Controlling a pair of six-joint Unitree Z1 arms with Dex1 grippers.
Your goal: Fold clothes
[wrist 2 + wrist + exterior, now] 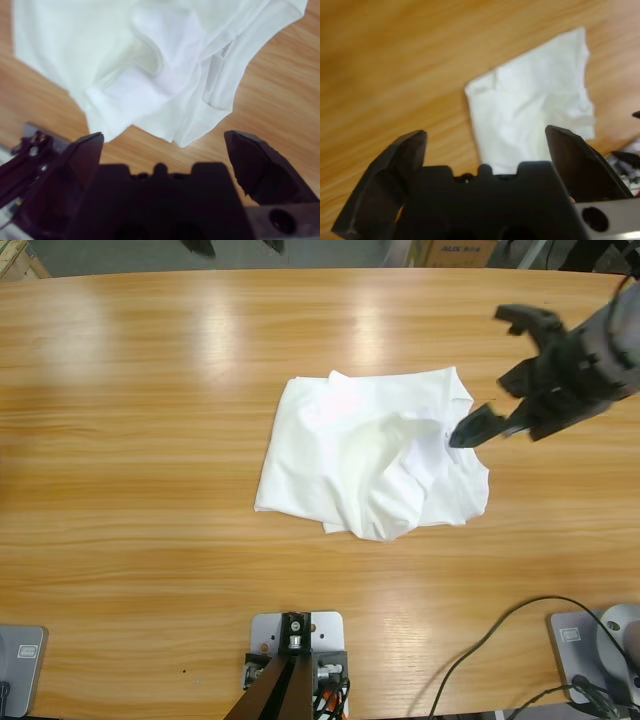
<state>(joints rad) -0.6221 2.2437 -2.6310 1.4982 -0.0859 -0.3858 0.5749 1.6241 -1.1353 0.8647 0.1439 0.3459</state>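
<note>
One white T-shirt (350,460), crumpled and half-folded, at the middle of the wooden table (150,440), long axis roughly along the table's length. Right gripper (487,375) poised at the shirt's right edge, jaws spread wide and empty, lower jaw tip just beside the collar (440,432). Left gripper (485,132) likewise wide and holding nothing, well apart from the cloth and barely in the high view. Nearer by far: the right arm, with the garment lying straight ahead of its jaws. Likely next call: a pinch on that near edge.
</note>
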